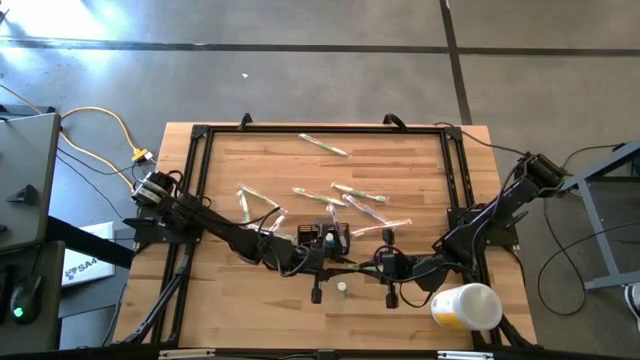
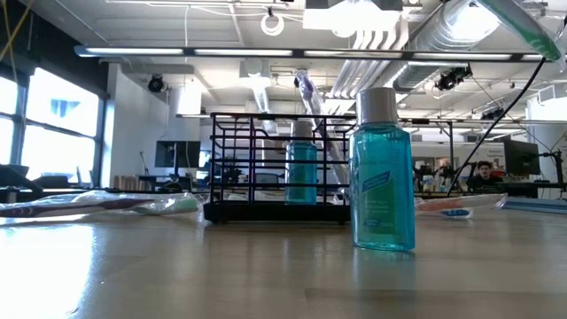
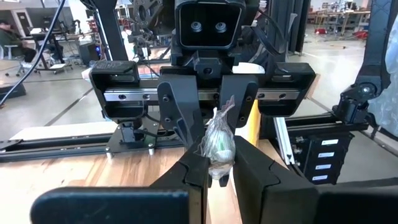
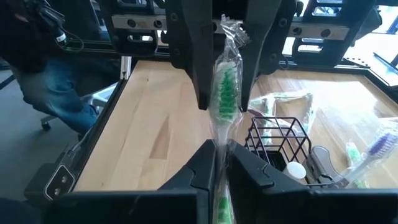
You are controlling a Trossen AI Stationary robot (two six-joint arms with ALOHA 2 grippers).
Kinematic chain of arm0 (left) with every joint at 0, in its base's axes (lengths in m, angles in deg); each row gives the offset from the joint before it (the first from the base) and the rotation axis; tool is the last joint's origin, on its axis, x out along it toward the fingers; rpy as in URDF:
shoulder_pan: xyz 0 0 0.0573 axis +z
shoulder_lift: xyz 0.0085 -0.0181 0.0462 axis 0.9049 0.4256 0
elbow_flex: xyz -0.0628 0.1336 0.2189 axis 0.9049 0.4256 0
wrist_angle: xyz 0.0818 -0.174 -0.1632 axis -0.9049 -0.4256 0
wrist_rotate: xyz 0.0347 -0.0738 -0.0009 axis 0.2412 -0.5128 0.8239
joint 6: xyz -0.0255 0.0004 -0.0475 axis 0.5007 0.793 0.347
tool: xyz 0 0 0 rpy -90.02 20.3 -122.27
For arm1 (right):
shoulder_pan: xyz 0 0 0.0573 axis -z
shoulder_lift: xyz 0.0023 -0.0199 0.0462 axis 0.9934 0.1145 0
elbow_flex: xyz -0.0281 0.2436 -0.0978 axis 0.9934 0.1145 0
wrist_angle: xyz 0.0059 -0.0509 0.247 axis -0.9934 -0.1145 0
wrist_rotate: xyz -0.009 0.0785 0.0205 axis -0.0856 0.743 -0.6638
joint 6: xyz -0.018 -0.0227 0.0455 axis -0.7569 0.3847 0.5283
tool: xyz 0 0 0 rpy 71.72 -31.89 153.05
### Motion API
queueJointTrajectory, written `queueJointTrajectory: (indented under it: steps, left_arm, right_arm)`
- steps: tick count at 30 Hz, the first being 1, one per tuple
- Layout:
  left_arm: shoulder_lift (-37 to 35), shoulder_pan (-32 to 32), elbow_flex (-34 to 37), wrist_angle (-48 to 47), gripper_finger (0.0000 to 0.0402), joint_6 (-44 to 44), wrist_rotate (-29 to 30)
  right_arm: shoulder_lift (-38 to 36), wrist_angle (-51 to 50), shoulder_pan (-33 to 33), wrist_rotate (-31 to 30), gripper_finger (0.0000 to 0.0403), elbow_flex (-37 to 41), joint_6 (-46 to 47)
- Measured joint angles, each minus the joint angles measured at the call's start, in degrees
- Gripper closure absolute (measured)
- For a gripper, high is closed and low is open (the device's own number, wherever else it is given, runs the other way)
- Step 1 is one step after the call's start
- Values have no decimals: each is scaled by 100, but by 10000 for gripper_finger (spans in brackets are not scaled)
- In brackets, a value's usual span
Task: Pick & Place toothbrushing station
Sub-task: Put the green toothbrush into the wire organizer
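The black wire caddy (image 1: 326,238) stands on the wooden table (image 1: 230,300). In the low view the caddy (image 2: 266,168) holds a blue bottle (image 2: 301,173) and a purple toothbrush (image 2: 312,102). My left gripper (image 1: 340,263) and my right gripper (image 1: 366,264) meet tip to tip just in front of the caddy, above the table. Both are shut on one plastic-wrapped green toothbrush (image 4: 226,93). It also shows in the left wrist view (image 3: 217,146) and at the low view's top right (image 2: 523,27). My left gripper pinches the wrapped toothbrush at its bristle end (image 3: 217,163) between its two fingers, coming level from the table's left. The toothbrush is clear of the table. My right gripper pinches the same toothbrush on its handle, just below the bristles (image 4: 220,152), between its two fingers. It comes level from the table's right, and the fingers lie along the brush. The brush reaches out past the fingertips toward my left gripper.
A second blue bottle (image 2: 383,173) stands upright on the table in front of the caddy, near the front edge (image 1: 342,288). Several wrapped toothbrushes (image 1: 355,195) lie scattered behind the caddy. A white-and-yellow tub stands at the front right.
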Motion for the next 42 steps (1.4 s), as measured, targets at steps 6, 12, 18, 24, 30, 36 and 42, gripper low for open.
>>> queueJointTrajectory:
  steps: [6, 12, 18, 24, 30, 36, 42]
  left_arm:
    - [2, -66, 2, 10, 363, -108, 8]
    - [2, -67, 2, -28, 363, -125, 25]
    - [-463, -261, 4, -827, 363, -15, 286]
    - [-1432, -591, 2, -2265, 363, 501, 870]
    - [-2134, -751, -620, -4491, 363, 1267, 1787]
    - [-2129, -735, -1849, -7340, 363, 2481, 2152]
    - [-2100, -645, -2228, -9043, 363, 3794, 2241]
  right_arm:
    - [-81, -195, -90, 13, 348, 4, -20]
    - [-210, -396, -222, -26, 258, 4, -6]
    - [-604, -795, -547, -335, 199, 4, 427]
    - [-784, -899, -1029, -888, 196, 2, 454]
    - [-765, -903, -1219, -1066, 196, 2, 459]
    - [-752, -1191, -1224, -1082, 196, 2, 895]
    - [-750, -1419, -1222, -1078, 196, 2, 1178]
